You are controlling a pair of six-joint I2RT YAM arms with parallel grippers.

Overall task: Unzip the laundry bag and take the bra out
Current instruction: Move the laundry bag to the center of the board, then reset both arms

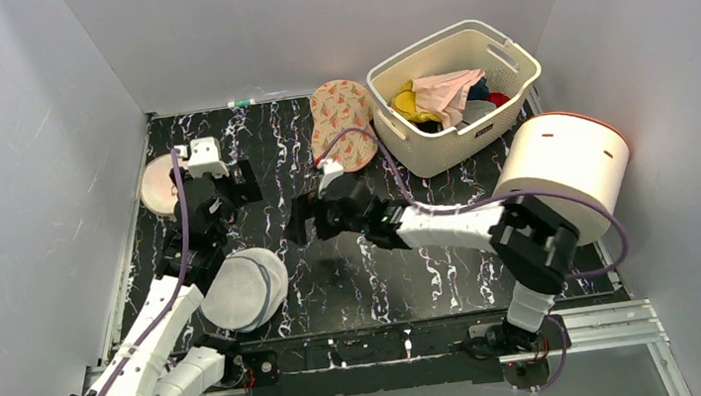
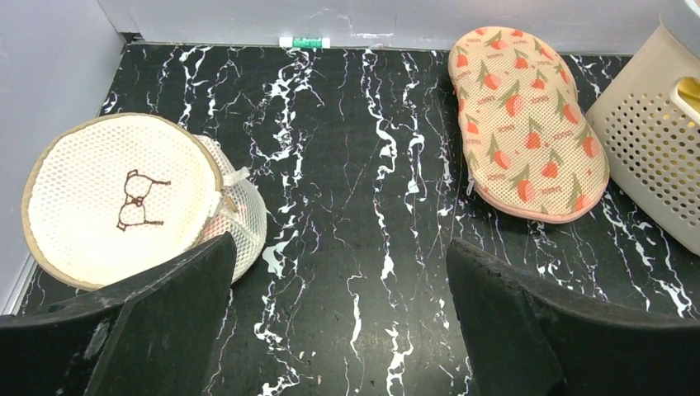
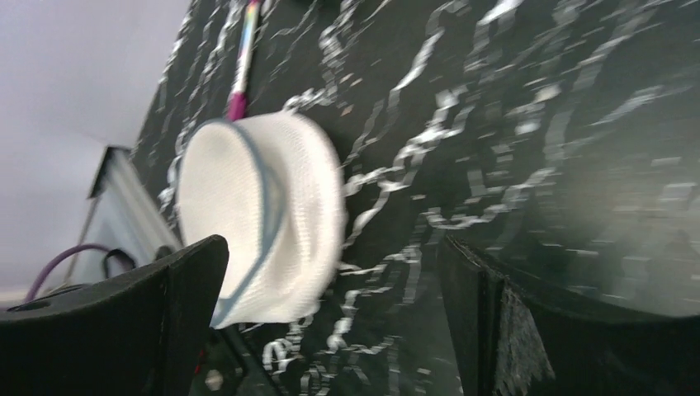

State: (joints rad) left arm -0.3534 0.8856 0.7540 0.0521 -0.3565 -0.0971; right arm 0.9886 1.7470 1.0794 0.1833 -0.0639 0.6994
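Left fingers (image 2: 165, 322) and right fingers (image 3: 124, 322) gape empty; laundry bag (image 1: 245, 290) lies near front edge of table (image 1: 387, 288)

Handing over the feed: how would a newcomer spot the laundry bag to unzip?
On the black marbled table, look at the near edge beside the left arm. There lies the round white mesh laundry bag with a greyish rim. Unlike the round mesh bag far left, it shows no bra drawing.
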